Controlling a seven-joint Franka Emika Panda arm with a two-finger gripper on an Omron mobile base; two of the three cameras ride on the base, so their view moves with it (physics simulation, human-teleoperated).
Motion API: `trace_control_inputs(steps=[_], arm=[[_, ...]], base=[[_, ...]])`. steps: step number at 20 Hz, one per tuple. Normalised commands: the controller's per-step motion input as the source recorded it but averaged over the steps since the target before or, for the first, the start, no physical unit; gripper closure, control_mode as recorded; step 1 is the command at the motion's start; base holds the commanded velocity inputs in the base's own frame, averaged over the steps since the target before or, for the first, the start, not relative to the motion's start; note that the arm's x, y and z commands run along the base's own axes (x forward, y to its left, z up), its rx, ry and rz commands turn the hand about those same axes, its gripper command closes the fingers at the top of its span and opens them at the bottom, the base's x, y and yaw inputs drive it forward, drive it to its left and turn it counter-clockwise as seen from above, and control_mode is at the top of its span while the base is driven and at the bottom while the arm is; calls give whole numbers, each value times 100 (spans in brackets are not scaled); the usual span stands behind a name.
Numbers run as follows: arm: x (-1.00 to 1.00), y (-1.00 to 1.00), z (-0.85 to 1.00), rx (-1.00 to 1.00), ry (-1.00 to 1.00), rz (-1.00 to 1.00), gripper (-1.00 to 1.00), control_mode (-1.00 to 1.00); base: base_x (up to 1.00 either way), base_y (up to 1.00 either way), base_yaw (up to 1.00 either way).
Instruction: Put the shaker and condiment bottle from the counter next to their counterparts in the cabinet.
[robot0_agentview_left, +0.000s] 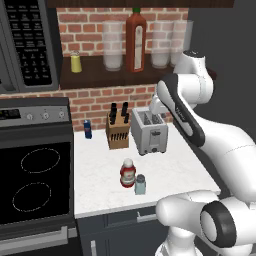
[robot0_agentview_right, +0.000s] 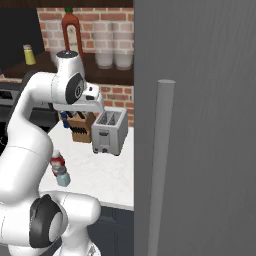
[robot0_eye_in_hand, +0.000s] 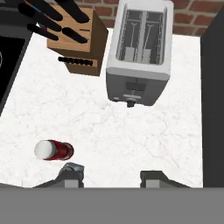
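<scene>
White marbled counter (robot0_eye_in_hand: 144, 131) is seen beneath the gripper (robot0_eye_in_hand: 111, 177), whose fingers are spread wide and hold nothing, with open room before the squat red condiment bottle (robot0_agentview_left: 128, 173) and translucent shaker (robot0_agentview_left: 140, 184) near the front edge, toaster (robot0_agentview_left: 149, 131) and knife block (robot0_agentview_left: 118, 131) behind.

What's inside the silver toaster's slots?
The silver toaster on the white counter shows two open slots with thin wire guides and no bread visible; the slot bottoms are in view.
</scene>
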Motion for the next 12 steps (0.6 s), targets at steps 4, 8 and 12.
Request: trace_control_inputs(steps=[4,8,12], arm=[[0,0,-1,0,0,0,-100,-100],[0,1,-9,2,0,0,-100,-100],[-14,9,-11,4,0,2,-100,-100]], base=[[0,0,0],[0,0,0],[0,0,0]])
